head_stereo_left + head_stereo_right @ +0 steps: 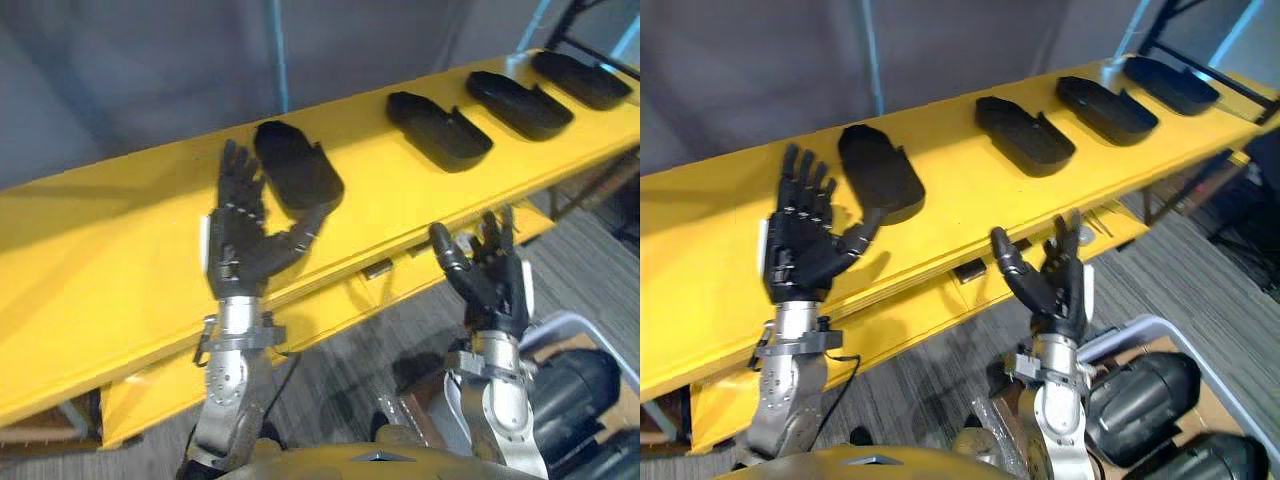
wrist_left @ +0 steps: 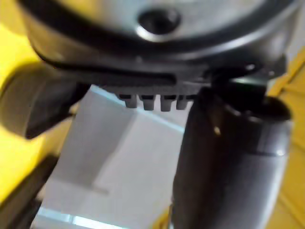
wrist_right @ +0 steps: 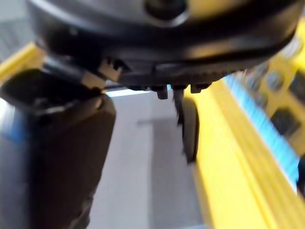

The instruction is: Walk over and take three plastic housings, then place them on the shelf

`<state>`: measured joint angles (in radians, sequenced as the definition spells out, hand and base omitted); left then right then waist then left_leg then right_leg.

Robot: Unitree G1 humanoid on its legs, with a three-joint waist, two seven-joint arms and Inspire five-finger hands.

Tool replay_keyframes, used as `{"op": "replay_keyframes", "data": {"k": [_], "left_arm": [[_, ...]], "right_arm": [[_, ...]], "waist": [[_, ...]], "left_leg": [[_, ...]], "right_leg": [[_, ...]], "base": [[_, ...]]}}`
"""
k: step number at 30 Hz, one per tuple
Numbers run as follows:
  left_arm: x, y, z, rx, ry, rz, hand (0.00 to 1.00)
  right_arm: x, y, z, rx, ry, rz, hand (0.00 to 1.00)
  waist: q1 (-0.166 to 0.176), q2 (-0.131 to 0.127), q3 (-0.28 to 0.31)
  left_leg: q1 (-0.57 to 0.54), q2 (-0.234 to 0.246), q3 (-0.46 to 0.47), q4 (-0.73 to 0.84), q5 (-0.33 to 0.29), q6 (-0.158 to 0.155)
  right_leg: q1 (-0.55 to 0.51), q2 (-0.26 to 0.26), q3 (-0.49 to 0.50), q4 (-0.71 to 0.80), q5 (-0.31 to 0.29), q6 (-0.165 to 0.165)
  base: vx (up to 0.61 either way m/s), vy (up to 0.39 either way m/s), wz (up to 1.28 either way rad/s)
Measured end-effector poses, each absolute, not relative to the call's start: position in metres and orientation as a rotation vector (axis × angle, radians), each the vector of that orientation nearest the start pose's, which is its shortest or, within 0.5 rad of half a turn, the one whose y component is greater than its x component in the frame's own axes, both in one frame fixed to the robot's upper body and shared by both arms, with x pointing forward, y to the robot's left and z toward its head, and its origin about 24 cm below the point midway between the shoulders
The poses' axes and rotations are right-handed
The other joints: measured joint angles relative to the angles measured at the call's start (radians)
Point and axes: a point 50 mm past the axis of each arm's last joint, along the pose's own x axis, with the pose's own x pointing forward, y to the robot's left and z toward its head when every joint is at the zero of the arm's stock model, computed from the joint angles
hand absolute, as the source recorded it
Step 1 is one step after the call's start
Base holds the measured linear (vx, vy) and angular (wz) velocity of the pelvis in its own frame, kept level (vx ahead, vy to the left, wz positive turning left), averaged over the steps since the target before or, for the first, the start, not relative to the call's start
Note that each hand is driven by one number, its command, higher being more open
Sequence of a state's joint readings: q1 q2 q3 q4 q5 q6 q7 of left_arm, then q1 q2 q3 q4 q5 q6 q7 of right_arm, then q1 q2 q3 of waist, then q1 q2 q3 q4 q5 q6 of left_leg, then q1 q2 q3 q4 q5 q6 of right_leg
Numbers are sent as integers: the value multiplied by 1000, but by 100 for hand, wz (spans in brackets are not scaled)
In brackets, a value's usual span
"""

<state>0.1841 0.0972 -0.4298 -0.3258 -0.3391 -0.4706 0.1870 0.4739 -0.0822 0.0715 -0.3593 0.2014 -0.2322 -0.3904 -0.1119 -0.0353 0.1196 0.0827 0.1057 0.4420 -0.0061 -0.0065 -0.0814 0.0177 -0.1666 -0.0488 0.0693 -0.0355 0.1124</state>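
Grey bin (image 1: 1145, 325) sits on the floor on the near side of the yellow shelf (image 1: 120, 220), toward its right end. It holds at least two big dark rounded parts (image 1: 1140, 395); can't tell what they are.

Right hand (image 1: 490, 280) is raised just short of the shelf's front edge, below the top board. Fingers straight and spread, holding nothing.

Left hand (image 1: 240, 245) is up over the shelf's front half, palm toward the right end, fingers straight and released, nothing in it. Its thumb reaches toward the nearest plastic housing (image 1: 297, 165); the tip is just beside the housing's near end, contact can't be told.

All four housings lie on the shelf's top board in a row running away to the right. After the nearest come the second housing (image 1: 438, 130), the third housing (image 1: 518, 103), and the fourth housing (image 1: 580, 80) by the far right end. They're apart from each other.

Handling, judged: thin black moulded shells, likely light and stiff, smooth so a bit slippery, rounded at one end. Best hold is probably across the narrow width at mid-length, thumb on one long wall and fingers on the other. A hard squeeze could flex the walls.

Second and third lie hollow side up like trays, nothing inside. The nearest looks hollow side up too, not sure.
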Motion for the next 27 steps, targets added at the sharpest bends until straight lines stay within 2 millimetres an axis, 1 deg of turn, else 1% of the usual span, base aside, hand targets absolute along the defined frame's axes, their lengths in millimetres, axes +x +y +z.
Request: {"op": "replay_keyframes", "data": {"k": [1, 2, 3, 5, 6, 7, 8, 9, 10, 12, 13, 14, 15, 16, 17, 18, 19, 20, 21, 22, 23, 24, 25, 26, 27], "left_arm": [[192, 90, 108, -497, -467, -183, 100], [187, 71, 112, -526, -463, -289, 100], [185, 65, 113, -533, -466, -328, 100], [179, 44, 120, -552, -480, -475, 100], [178, 40, 122, -549, -488, -514, 100], [175, 32, 125, -554, -500, -583, 100], [174, 26, 129, -553, -510, -635, 100], [173, 22, 131, -552, -513, -656, 100], [173, 16, 133, -547, -514, -693, 100], [171, 10, 134, -531, -507, -723, 100], [171, 7, 134, -526, -495, -727, 100], [172, 6, 133, -523, -488, -719, 100], [172, 7, 133, -514, -484, -704, 100], [174, 9, 131, -498, -479, -658, 100], [176, 12, 130, -496, -465, -624, 100], [178, 18, 127, -495, -448, -577, 100], [179, 22, 126, -495, -443, -553, 100], [180, 30, 123, -494, -436, -506, 100], [180, 40, 121, -499, -434, -455, 100], [181, 47, 121, -501, -436, -421, 100], [180, 50, 121, -504, -437, -408, 100], [181, 56, 123, -505, -454, -380, 100], [181, 60, 126, -506, -476, -366, 100], [181, 62, 127, -509, -490, -358, 100], [179, 68, 130, -557, -506, -345, 100]], "right_arm": [[151, -192, 47, 149, -77, -486, 100], [137, -201, 39, 140, -22, -589, 100], [131, -204, 37, 137, -5, -625, 100], [114, -215, 30, 116, 42, -740, 100], [111, -217, 29, 110, 53, -761, 100], [106, -220, 26, 101, 72, -790, 100], [102, -220, 25, 97, 82, -801, 100], [102, -220, 25, 98, 83, -800, 100], [102, -218, 24, 99, 85, -791, 100], [103, -212, 24, 107, 87, -755, 100], [106, -206, 23, 121, 86, -712, 100], [109, -203, 23, 129, 83, -685, 100], [112, -200, 23, 135, 78, -656, 100], [120, -194, 23, 140, 62, -593, 100], [126, -189, 22, 150, 55, -549, 100], [132, -181, 21, 160, 51, -502, 100], [136, -179, 22, 160, 47, -483, 100], [140, -174, 23, 162, 36, -452, 100], [144, -171, 25, 167, 25, -432, 100], [145, -169, 26, 172, 20, -422, 100], [146, -168, 26, 175, 18, -418, 100], [149, -167, 28, 177, 8, -409, 100], [151, -167, 29, 178, 1, -406, 100], [151, -167, 29, 179, 0, -406, 100], [154, -165, 30, 186, -8, -402, 100]], "waist": [[-7, 1, -4], [-30, 4, -12], [-35, 8, -17], [-64, 15, -35], [-70, 17, -40], [-80, 21, -52], [-89, 21, -65], [-89, 26, -69], [-90, 27, -77], [-93, 33, -81], [-94, 36, -85], [-88, 37, -85], [-77, 39, -87], [-39, 44, -88], [-25, 49, -86], [-22, 54, -87], [-15, 57, -86], [9, 62, -87], [33, 62, -86], [51, 63, -85], [59, 63, -83], [75, 66, -66], [87, 72, -46], [91, 71, -33], [102, 62, 2]], "left_leg": [[8, 2, 14, 0, -4, -1], [31, 10, 50, -4, -14, -7], [36, 11, 64, -6, -20, -8], [67, 17, 119, -19, -34, -12], [73, 21, 136, -18, -39, -14], [85, 29, 166, -16, -44, -20], [94, 37, 196, -16, -47, -25], [104, 42, 214, -16, -48, -29], [121, 52, 247, -15, -52, -38], [138, 61, 270, -6, -59, -49], [133, 62, 268, 23, -77, -62], [126, 60, 240, 42, -96, -61], [108, 50, 177, 67, -126, -54], [64, 28, 49, 125, -181, -21], [46, 24, -12, 170, -208, -6], [25, 20, -84, 220, -233, 3], [16, 20, -108, 244, -244, 10], [0, 22, -136, 277, -266, 13], [-15, 25, -137, 302, -286, 22], [-30, 25, -144, 323, -298, 24], [-42, 25, -153, 341, -307, 28], [-69, 26, -180, 394, -324, 29], [-97, 25, -208, 457, -342, 36], [-107, 20, -238, 488, -350, 36], [-117, 5, -293, 545, -375, 47]], "right_leg": [[0, 1, 11, 0, 1, 1], [-1, 5, 41, 0, 4, 4], [-2, 8, 55, -1, 6, 6], [-4, 16, 93, -4, 10, 12], [-6, 17, 106, -5, 11, 13], [-10, 29, 127, -6, 17, 13], [-20, 41, 147, -8, 25, 14], [-20, 48, 159, -11, 31, 19], [-20, 65, 186, -21, 40, 14], [-20, 84, 211, -21, 42, 14], [-35, 95, 229, -17, 44, 14], [-41, 100, 244, -14, 46, 12], [-53, 106, 259, -10, 50, 14], [-71, 123, 306, -2, 53, 14], [-72, 135, 324, -1, 54, 14], [-72, 143, 329, 1, 55, 12], [-74, 148, 332, 2, 56, 12], [-88, 157, 343, 8, 55, 12], [-101, 160, 347, 21, 53, 9], [-109, 160, 346, 30, 51, 7], [-117, 161, 344, 41, 48, 4], [-132, 163, 332, 80, 31, 5], [-154, 165, 321, 144, 2, 8], [-167, 167, 319, 182, -14, 9], [-191, 172, 322, 262, -42, 10]], "base": [[16, 29, -76], [9, 11, -61], [1, 10, -69], [-5, 11, -61], [6, 4, -68], [-1, -17, -71], [-3, -42, -73], [-26, -66, -84], [-27, -61, -67], [-54, -70, -58], [-76, -69, -44], [-79, -52, -44], [-93, -14, -86], [-83, -5, -100], [-70, 3, -88], [-31, 14, -35], [-68, 32, -25], [-90, 50, -24], [-85, 50, -18], [-56, 52, -4], [-37, 44, 14], [-52, 64, 29], [-62, 70, 33], [-100, 90, 7], [-99, 79, -14]]}}
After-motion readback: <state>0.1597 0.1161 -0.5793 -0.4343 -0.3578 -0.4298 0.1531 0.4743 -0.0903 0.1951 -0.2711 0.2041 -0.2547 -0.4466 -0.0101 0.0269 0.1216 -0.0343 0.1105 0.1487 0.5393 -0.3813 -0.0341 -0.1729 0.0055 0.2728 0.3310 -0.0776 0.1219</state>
